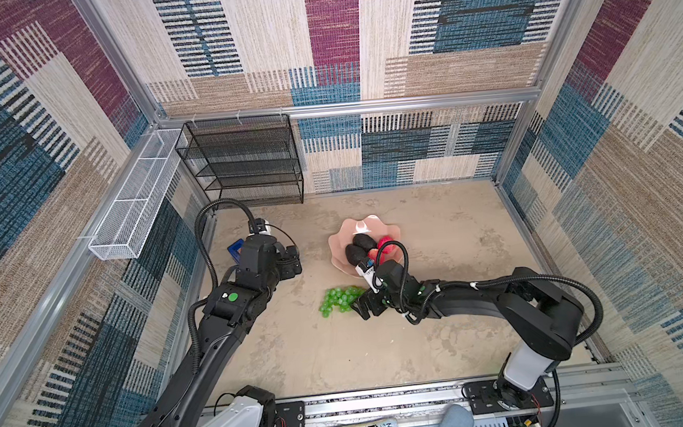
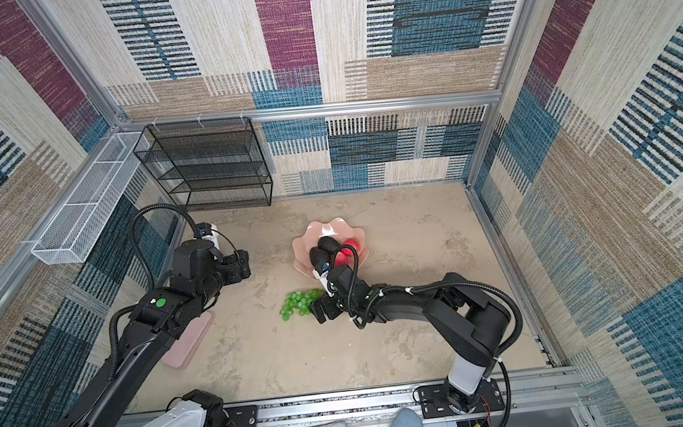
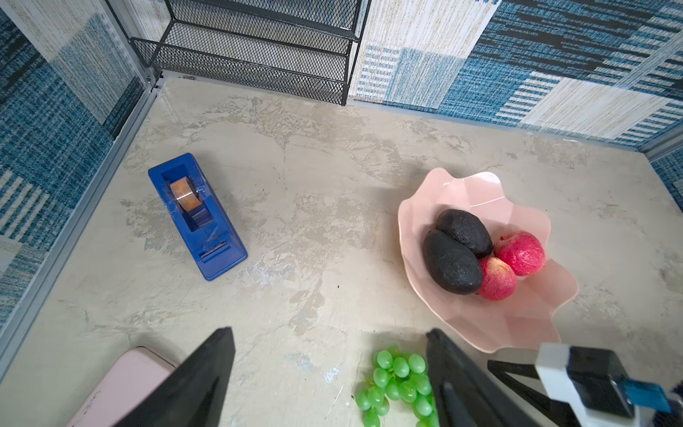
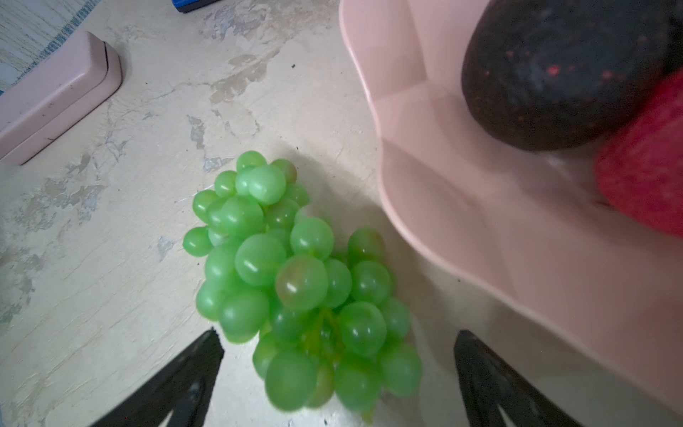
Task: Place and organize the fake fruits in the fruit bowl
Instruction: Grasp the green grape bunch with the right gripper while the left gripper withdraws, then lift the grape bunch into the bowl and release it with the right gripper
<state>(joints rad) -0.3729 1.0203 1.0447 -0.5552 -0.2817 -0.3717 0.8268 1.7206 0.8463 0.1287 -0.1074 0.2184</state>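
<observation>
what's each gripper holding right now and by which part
Nothing is held. The right gripper is open, its jaws spread at the green grape bunch, which lies on the table. The left gripper is open over the table.

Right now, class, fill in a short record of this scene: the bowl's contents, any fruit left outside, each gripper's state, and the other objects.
bowl: fruit bowl, standing on the table
inside it: two avocados, two apples
outside it: grapes, on the table beside the bowl
right gripper: open, at the grapes, not closed on them
left gripper: open, empty
other objects: blue tape dispenser, pink case
</observation>
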